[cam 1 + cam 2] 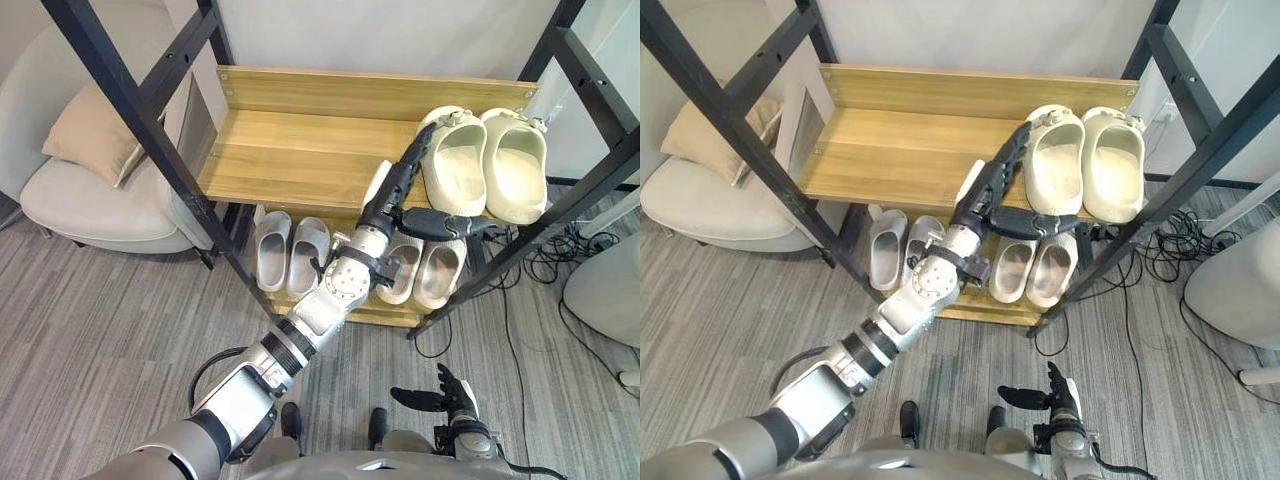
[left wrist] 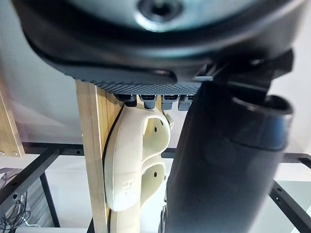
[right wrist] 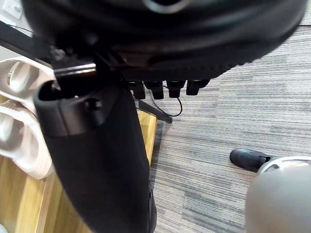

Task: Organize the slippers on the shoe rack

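cream clogs (image 1: 455,165), grey slippers (image 1: 272,250), light wood shelf (image 1: 290,150), black frame (image 1: 125,100); grey striped carpet (image 1: 100,320)

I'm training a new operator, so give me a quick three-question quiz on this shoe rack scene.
1. True or false: the cream clogs sit on the upper shelf.
2. Which hand touches a clog? A) left B) right
3. Fill in: the lower shelf holds ___ pairs of slippers.
Key: 1 true. 2 A: the left hand lays straight fingers against it; the right hand hangs low, open. 3 two.
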You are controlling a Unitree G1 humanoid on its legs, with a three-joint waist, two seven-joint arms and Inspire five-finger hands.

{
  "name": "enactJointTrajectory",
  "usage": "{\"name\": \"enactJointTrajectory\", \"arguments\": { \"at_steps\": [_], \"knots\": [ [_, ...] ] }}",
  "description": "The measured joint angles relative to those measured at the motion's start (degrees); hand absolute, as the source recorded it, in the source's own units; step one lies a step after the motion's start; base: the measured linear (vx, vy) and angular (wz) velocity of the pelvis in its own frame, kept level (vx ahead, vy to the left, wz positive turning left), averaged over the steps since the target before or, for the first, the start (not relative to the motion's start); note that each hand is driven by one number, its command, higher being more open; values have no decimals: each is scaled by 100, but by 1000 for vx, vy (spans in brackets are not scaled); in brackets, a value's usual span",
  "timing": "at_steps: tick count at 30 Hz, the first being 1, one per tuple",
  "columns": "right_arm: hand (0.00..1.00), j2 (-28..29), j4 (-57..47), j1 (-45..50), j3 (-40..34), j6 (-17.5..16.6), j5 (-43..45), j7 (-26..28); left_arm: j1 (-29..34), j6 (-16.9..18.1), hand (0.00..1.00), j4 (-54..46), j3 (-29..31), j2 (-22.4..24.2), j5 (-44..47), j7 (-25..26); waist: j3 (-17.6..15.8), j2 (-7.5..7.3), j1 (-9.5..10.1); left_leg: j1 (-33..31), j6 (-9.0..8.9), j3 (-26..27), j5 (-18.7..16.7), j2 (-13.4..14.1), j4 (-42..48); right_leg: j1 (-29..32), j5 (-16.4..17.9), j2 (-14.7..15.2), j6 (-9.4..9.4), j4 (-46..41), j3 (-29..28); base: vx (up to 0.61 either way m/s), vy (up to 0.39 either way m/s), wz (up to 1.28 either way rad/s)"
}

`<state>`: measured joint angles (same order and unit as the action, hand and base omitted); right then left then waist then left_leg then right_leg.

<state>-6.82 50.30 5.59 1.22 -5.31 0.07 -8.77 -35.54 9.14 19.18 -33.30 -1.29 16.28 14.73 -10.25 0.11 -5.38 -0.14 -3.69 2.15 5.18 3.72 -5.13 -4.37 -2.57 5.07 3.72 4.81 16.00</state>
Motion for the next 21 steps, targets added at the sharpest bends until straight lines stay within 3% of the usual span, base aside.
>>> {"name": "enactJointTrajectory", "arguments": {
  "at_steps": [8, 13, 21],
  "knots": [
    [100, 9, 35, 30, 30, 4, 0, 97, -28, -82, 100, -1494, 86, -176, 399, -6, 31, 52, 227, -100, 13, -277, 41, -73, 13, -44, 65, 43, 6, -9, 255, 13, 9, 17],
    [100, 7, 86, 21, 284, 4, -5, 108, 120, 62, 100, -2513, -320, -176, 829, -367, 153, 188, 336, -93, 20, -434, 45, -121, 12, -48, 219, 96, 26, -206, 401, 11, 11, 18],
    [100, 22, 340, -25, 494, 24, -54, 123, 865, 44, 100, -2806, -1211, -207, 2144, -1057, 339, 205, 495, -97, 26, -559, 50, -127, 11, -81, 256, 96, 29, -235, 492, -6, 0, 6]
  ]
}}
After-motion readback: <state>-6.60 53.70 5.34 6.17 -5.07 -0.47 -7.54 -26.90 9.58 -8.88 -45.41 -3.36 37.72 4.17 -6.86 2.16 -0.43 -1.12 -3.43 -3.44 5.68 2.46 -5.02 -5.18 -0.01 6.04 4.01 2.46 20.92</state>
